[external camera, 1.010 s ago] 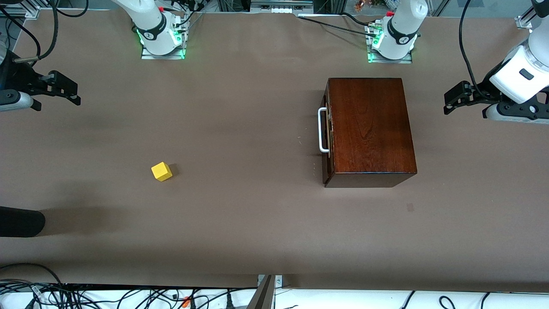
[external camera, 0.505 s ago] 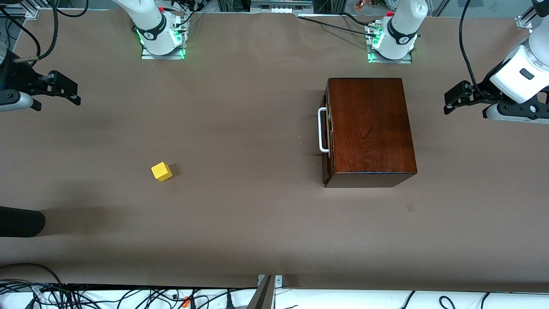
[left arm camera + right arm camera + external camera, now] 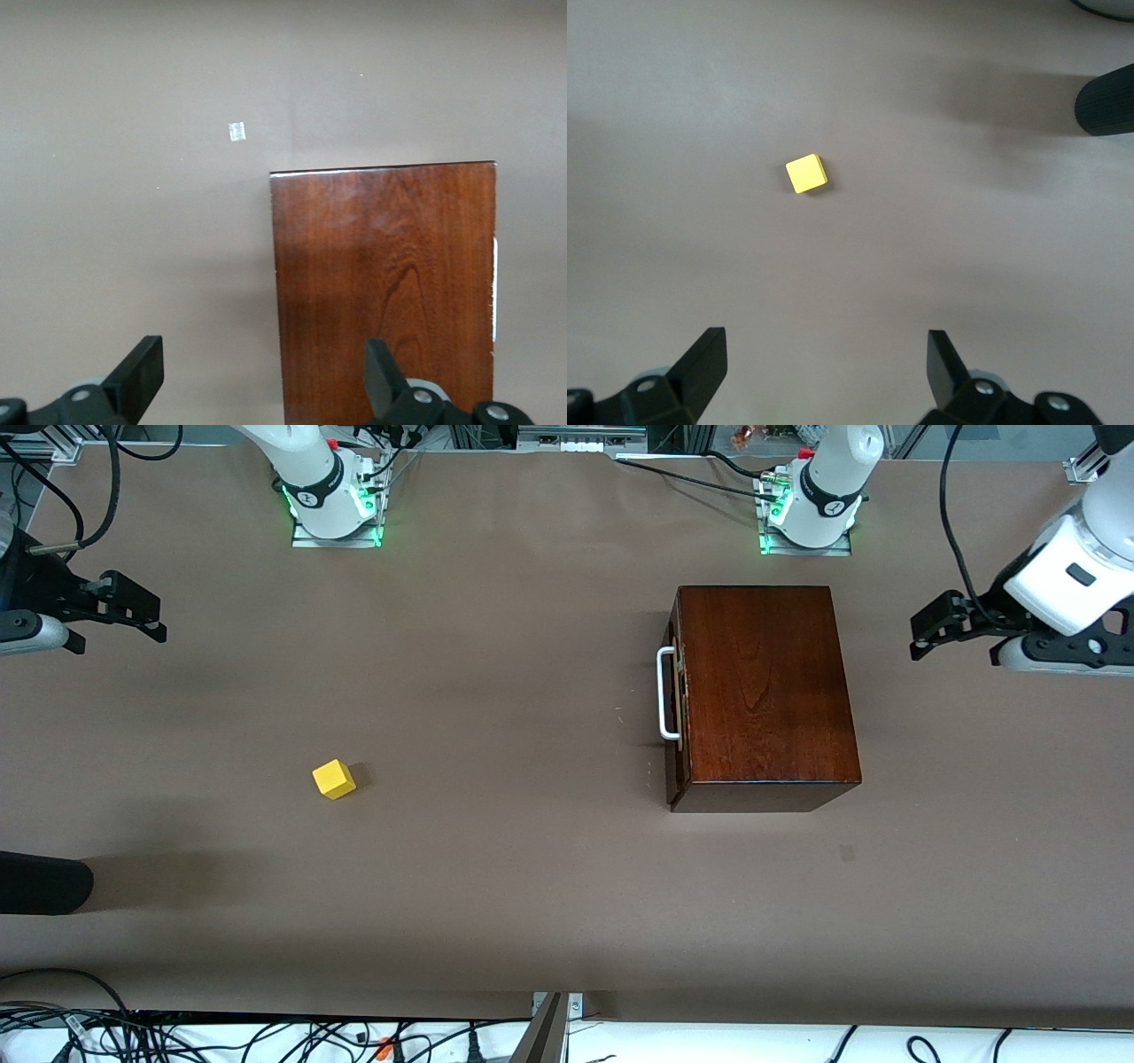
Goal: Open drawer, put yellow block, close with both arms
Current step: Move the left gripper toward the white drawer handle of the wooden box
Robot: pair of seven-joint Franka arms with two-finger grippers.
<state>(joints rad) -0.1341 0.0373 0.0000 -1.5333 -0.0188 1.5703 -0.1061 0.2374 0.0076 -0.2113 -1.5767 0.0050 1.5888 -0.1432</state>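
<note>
The yellow block [image 3: 333,779] [image 3: 806,173] lies alone on the brown table toward the right arm's end. The drawer [image 3: 677,700] is pushed shut in its dark mahogany box [image 3: 762,691] [image 3: 385,283]. Its white handle [image 3: 664,693] [image 3: 494,288] faces the right arm's end. My left gripper [image 3: 926,636] [image 3: 263,363] hangs open and empty in the air by the box's side toward the left arm's end. My right gripper [image 3: 159,622] [image 3: 827,350] hangs open and empty over the table's end, apart from the block.
A black cylindrical object [image 3: 44,883] [image 3: 1105,104] juts in at the right arm's end, nearer to the front camera than the block. A small pale mark [image 3: 847,853] [image 3: 236,131] sits on the table near the box. Both arm bases [image 3: 332,500] [image 3: 811,509] stand along the table's back edge.
The left arm has shifted slightly, its gripper edging toward the box. The right arm, the block and the drawer have not moved.
</note>
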